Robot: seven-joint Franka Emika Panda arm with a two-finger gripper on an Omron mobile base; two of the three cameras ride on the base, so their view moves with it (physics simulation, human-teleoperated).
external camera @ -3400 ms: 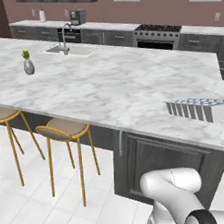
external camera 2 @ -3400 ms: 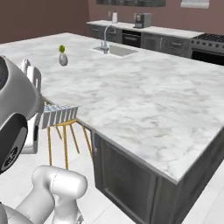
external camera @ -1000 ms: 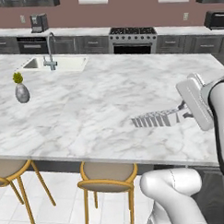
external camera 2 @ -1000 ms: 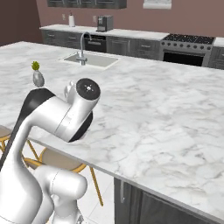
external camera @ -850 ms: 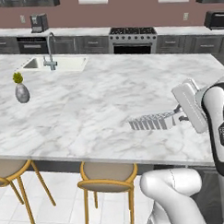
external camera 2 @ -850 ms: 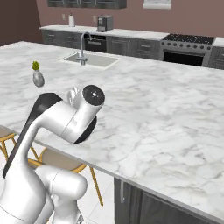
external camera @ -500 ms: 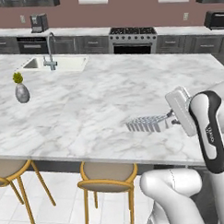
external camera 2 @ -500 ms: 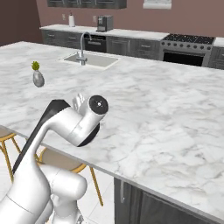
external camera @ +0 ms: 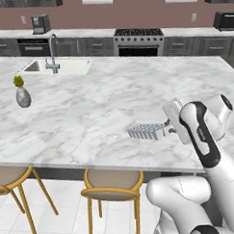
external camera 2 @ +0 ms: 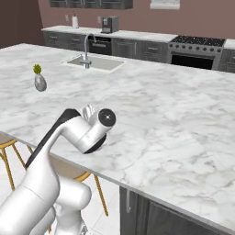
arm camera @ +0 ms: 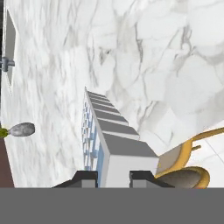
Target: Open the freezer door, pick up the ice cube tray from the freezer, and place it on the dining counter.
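We are on the placing step: our gripper [external camera: 164,130] pinches the tray [external camera: 144,131] just over the counter [external camera: 90,115], near edge. Next, lower it and let go.

A mauve wall [external camera: 133,12] runs behind dark base cabinets [external camera: 91,45] with a pale worktop, holding a stove [external camera: 138,41] and a coffee machine [external camera: 40,23]. Two stools [external camera: 111,191] with yellow legs stand on the white tiled floor [external camera: 61,227]. A small vase [external camera: 22,96] sits near the tabletop's left edge.
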